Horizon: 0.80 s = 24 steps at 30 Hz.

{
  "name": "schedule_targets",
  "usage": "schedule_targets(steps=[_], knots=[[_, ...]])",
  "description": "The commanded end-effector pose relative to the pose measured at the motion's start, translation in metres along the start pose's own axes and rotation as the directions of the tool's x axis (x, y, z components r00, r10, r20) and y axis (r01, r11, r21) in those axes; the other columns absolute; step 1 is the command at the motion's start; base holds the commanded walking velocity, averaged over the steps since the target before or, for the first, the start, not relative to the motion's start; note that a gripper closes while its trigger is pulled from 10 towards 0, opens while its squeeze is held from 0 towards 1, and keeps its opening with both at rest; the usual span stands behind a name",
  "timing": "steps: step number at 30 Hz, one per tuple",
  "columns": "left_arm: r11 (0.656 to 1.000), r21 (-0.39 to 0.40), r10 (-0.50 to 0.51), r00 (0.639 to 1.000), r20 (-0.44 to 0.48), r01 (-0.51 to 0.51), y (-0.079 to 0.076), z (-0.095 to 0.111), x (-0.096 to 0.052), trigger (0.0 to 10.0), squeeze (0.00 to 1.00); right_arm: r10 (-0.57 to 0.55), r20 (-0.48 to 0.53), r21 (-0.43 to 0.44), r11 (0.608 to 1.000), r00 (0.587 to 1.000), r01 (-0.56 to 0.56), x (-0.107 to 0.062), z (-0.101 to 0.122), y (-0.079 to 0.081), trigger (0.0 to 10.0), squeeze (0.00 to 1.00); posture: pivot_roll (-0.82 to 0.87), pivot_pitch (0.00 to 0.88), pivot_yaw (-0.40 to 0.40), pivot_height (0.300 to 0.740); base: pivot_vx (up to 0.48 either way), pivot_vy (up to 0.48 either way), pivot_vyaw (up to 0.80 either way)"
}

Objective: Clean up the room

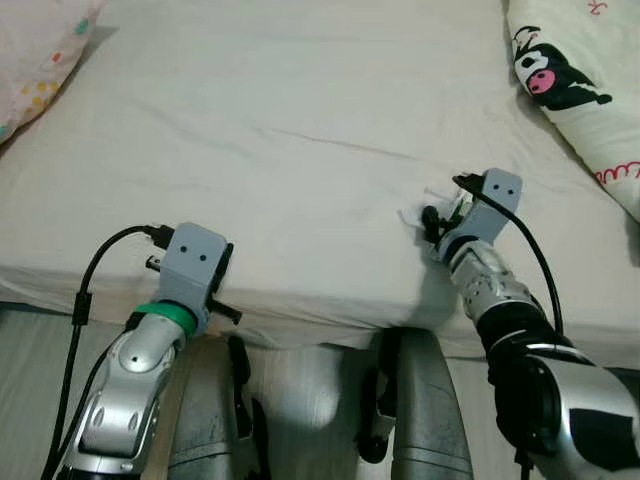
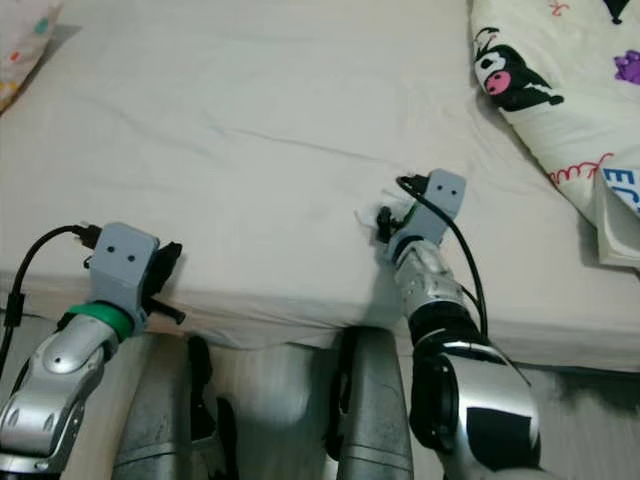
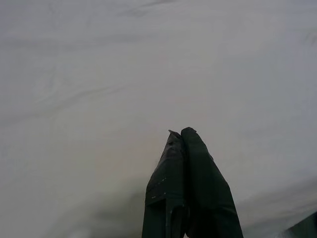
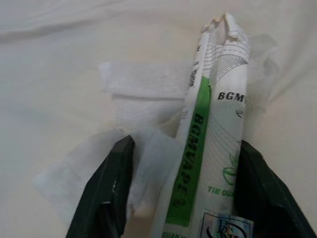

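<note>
On the white bed sheet [image 1: 280,130], close to its front edge, my right gripper [image 4: 185,144] is open around a white and green packet [image 4: 213,129] printed "BGM VAPE". A thin white tissue [image 4: 133,99] lies crumpled under and beside the packet, against one black finger [image 4: 106,193]. From the head, the same gripper [image 1: 440,222] rests on the mattress with white scraps around its tip. My left gripper [image 3: 179,134] is shut with nothing in it, and its wrist [image 1: 190,265] hangs at the mattress edge to the left.
A cream duvet with a cartoon print [image 1: 580,80] covers the bed's right side. A pink patterned pillow [image 1: 40,60] lies at the far left. A white folded item [image 2: 620,230] sits by the duvet. My legs [image 1: 420,400] stand against the bed's front edge [image 1: 300,315].
</note>
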State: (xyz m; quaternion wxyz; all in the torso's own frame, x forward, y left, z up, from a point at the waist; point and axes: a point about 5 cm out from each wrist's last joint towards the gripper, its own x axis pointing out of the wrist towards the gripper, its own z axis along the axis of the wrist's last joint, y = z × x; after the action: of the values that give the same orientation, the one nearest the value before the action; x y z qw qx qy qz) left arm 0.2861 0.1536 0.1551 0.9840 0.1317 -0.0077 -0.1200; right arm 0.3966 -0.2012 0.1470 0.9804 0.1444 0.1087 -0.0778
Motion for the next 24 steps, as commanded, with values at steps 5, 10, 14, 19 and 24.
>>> schedule_targets(steps=[5,10,14,19,24], knots=[[1.0,-0.021,0.005,1.0,-0.017,-0.006,-0.001,-0.003,0.007,10.0,0.0,0.011,-0.092,0.045,0.999,0.996,-0.007,-0.002,-0.02,-0.001,0.0,0.0,0.12,0.308,0.09,0.556,0.0,0.0,0.0],[0.999,-0.037,0.007,1.0,0.001,-0.007,-0.005,0.001,0.013,10.0,0.0,0.048,-0.086,0.05,0.998,0.995,-0.044,-0.002,-0.018,0.003,0.0,0.0,0.1,0.276,0.081,0.556,0.0,0.0,0.0],[0.998,-0.056,0.006,1.0,0.019,-0.005,-0.011,0.003,0.024,10.0,0.0,0.067,-0.062,0.036,0.997,0.996,-0.064,-0.002,-0.018,0.001,0.0,0.0,0.06,0.227,0.055,0.556,0.0,0.0,0.0],[0.998,-0.067,0.007,1.0,0.025,-0.006,-0.015,0.003,0.028,10.0,0.0,0.098,-0.009,0.025,0.995,0.995,-0.098,-0.003,-0.011,0.003,0.0,0.0,0.04,0.213,0.041,0.556,0.0,0.0,0.0],[0.996,-0.085,0.007,0.999,0.034,-0.004,-0.019,0.003,0.031,10.0,0.0,0.173,0.093,-0.025,0.985,0.981,-0.171,-0.006,0.002,0.013,0.0,0.0,0.02,0.193,0.023,0.556,0.0,0.0,0.0]])
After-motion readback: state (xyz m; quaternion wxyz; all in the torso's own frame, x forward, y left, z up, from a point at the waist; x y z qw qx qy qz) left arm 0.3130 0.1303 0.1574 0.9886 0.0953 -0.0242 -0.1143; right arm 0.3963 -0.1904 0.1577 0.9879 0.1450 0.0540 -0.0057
